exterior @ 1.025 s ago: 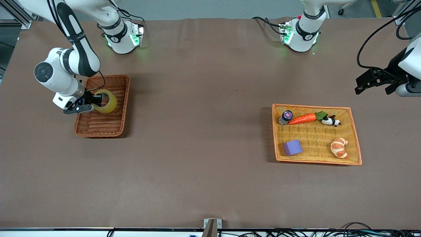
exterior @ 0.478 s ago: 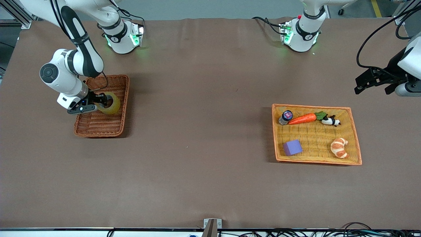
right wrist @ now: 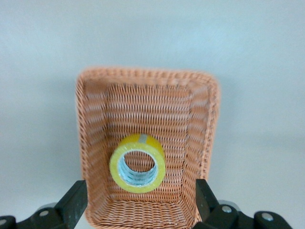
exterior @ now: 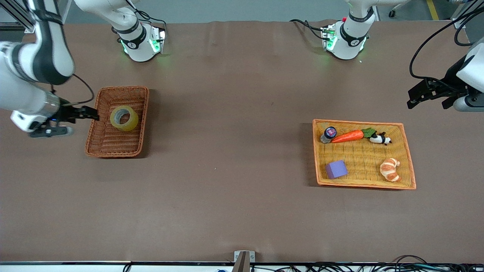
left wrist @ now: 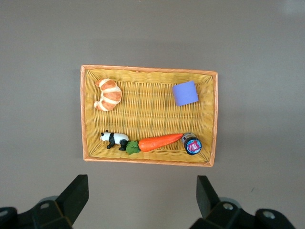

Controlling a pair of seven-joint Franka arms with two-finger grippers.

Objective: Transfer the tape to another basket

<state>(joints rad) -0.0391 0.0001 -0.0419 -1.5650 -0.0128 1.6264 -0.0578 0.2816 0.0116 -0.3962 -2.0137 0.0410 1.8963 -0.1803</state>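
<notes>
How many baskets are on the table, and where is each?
2. The basket holding the tape is toward the right arm's end; the orange-yellow tray is toward the left arm's end.

The tape [right wrist: 137, 163] lies flat in the basket [right wrist: 90, 143], hollow centre up — well away from the short wall nearest the right gripper [right wrist: 138, 202]. Both black fingers [right wrist: 74, 202] are spread wide, empty, one toward each corner of that wall. Bare table [right wrist: 257, 71] surrounds the basket.
</notes>
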